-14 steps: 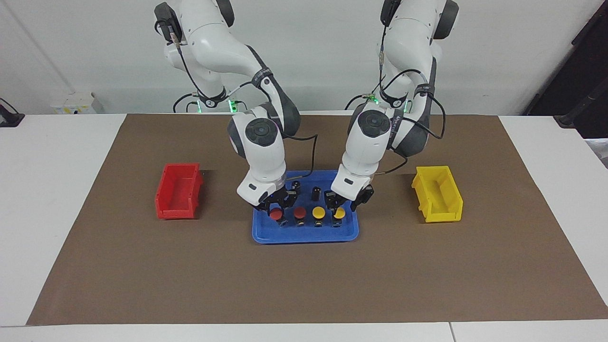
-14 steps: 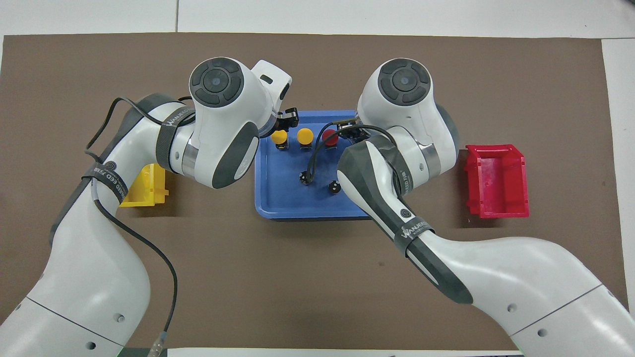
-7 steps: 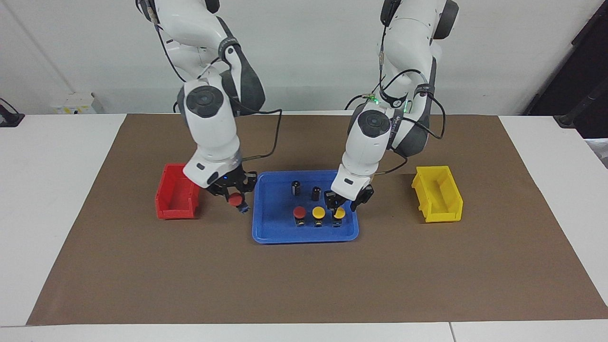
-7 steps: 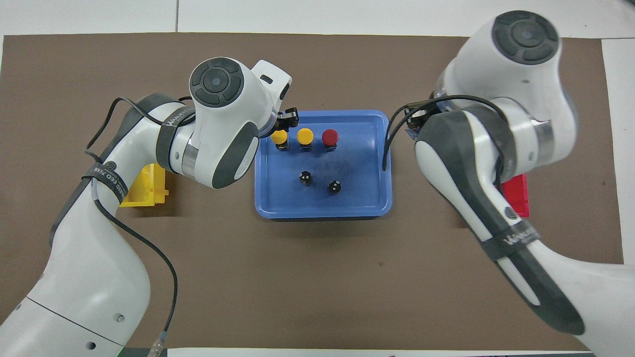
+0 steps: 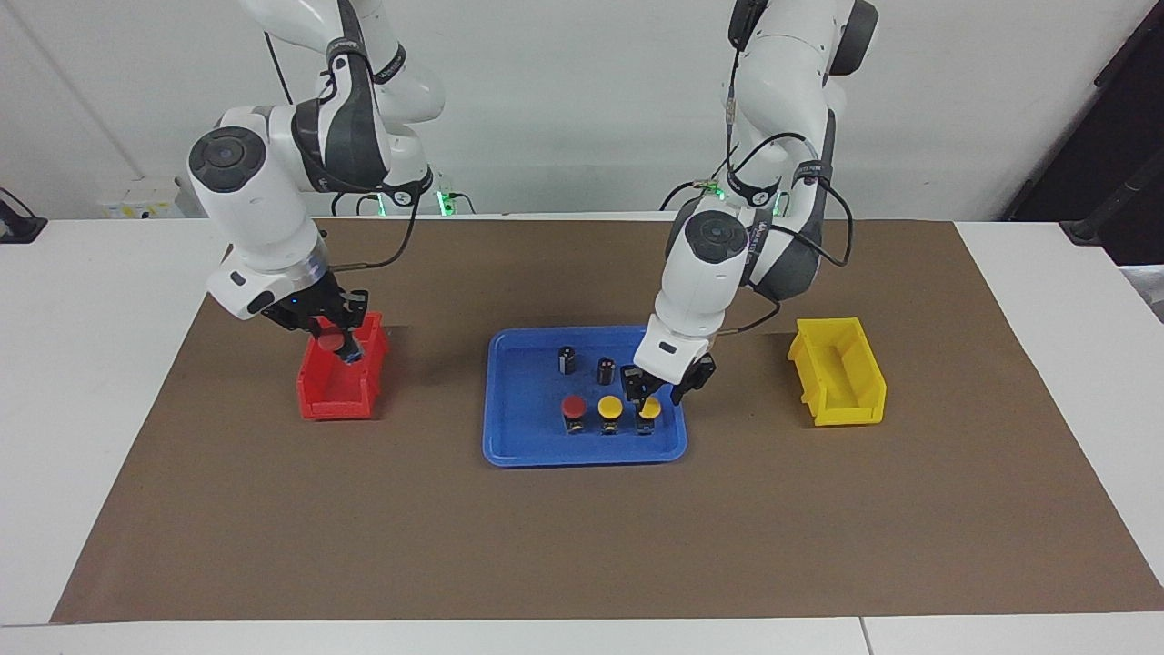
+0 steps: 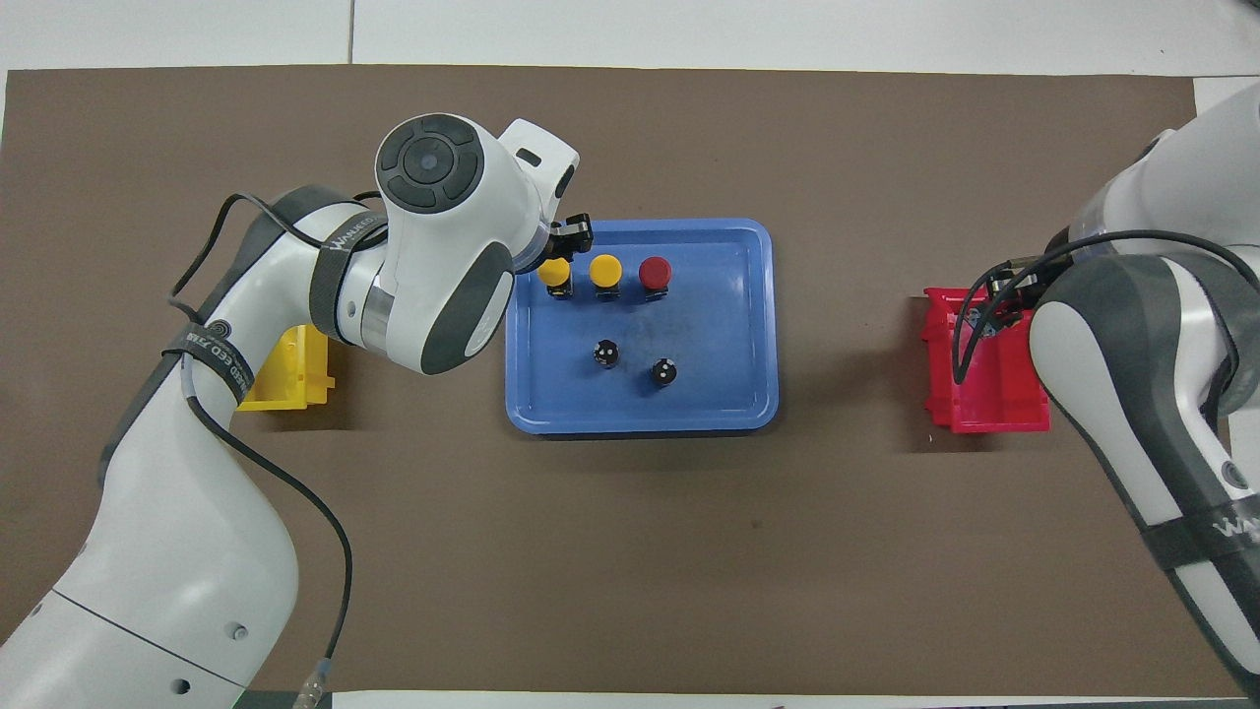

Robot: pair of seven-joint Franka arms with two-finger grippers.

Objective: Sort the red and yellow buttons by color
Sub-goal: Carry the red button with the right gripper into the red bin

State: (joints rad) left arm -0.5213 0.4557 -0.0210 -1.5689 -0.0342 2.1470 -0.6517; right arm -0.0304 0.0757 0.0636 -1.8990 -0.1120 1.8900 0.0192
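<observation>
We see a white table (image 5: pixel 82 382) against a pale wall, covered across its middle by a brown mat (image 5: pixel 582 537).

Going along the facing view from the right arm's end of the table, the first item is the red bin (image 5: pixel 329 393). The right gripper (image 5: pixel 332 338) hangs over this bin, its fingers pinching a red button (image 5: pixel 330 341) held above the bin's interior. In the overhead view the right arm's body hides the button and part of the gripper, so we read this grip from the facing view alone.

At the middle of the mat sits the blue tray (image 5: pixel 509 446). In it, a row of three push-buttons stands along the edge farther from the robots: a second red button (image 5: pixel 573 409) toward the right arm's end, then a yellow button (image 5: pixel 609 408), then another yellow button (image 5: pixel 649 410). Two dark capless cylinders (image 5: pixel 567 358) stand in the tray nearer to the robots than this row.

The left gripper (image 5: pixel 651 398) hovers over the yellow button closest to the left arm's end, its fingers open above the cap.

The yellow bin (image 5: pixel 838 414) stands at the left arm's end of the mat, well apart from the tray.
</observation>
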